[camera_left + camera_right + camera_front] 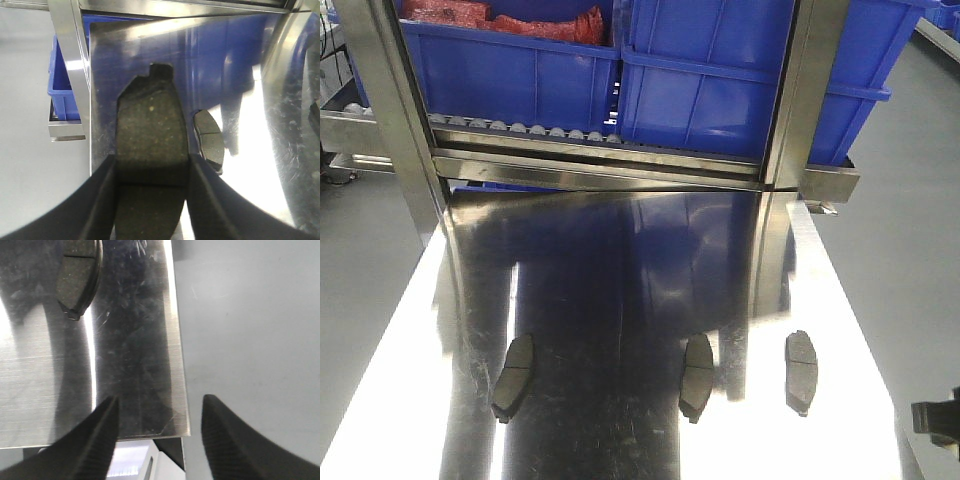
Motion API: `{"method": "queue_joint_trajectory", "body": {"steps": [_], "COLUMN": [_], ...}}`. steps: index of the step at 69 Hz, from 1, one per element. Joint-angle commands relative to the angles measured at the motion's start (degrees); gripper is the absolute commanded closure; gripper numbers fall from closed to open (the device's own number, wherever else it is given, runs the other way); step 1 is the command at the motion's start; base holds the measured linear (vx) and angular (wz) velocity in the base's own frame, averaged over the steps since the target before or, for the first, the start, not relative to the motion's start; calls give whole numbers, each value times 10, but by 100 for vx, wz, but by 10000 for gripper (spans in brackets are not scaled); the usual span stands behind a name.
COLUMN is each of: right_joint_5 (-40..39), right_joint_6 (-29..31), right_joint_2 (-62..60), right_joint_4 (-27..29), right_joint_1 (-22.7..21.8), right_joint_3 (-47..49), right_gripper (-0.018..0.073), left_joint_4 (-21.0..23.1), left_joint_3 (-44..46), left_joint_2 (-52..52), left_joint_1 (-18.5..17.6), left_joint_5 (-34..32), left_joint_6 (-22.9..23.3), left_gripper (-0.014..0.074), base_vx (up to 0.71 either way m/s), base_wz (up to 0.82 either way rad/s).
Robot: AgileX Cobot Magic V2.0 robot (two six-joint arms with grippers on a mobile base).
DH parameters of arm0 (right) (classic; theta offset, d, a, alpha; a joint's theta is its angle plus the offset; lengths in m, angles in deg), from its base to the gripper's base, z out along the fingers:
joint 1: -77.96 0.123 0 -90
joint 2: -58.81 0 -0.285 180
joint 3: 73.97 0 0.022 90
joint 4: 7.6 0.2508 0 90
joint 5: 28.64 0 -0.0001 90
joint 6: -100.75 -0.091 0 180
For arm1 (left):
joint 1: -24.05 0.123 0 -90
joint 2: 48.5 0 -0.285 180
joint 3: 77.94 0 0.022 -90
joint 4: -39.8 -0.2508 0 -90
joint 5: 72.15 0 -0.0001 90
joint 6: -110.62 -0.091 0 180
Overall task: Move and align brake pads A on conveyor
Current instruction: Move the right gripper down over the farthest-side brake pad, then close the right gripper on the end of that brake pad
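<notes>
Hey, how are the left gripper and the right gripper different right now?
The left gripper has a brake pad clamped between its fingers; the right gripper holds nothing. The left gripper's jaws sit against the pad's sides, while the right gripper's stand wide apart. The left gripper is over the steel table; the right gripper straddles its corner, one finger over the floor. Both have black fingers.
</notes>
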Motion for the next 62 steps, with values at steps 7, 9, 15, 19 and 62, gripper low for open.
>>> {"method": "queue_joint_trajectory", "body": {"steps": [7,9,15,19,62], "right_joint_5": [-20,-20,-23,-25,-19], "right_joint_6": [18,17,5,-4,-31], "right_joint_2": [46,61,103,136,437], "right_joint_4": [29,29,26,23,23], "right_joint_1": [10,17,43,59,85], "right_joint_3": [62,72,101,122,324], "right_gripper": [115,117,117,117,117], "left_joint_4": [9,9,9,9,9], "left_joint_3": [16,16,16,16,16], "left_joint_2": [3,3,3,3,3], "left_joint_1": [-3,-3,-3,-3,-3], "left_joint_5": [-52,-52,-52,-52,-52], "left_joint_6": [4,4,4,4,4], "left_gripper": [603,603,603,603,603], "base_vx": [0,0,0,0,0], "base_wz": [0,0,0,0,0]}}
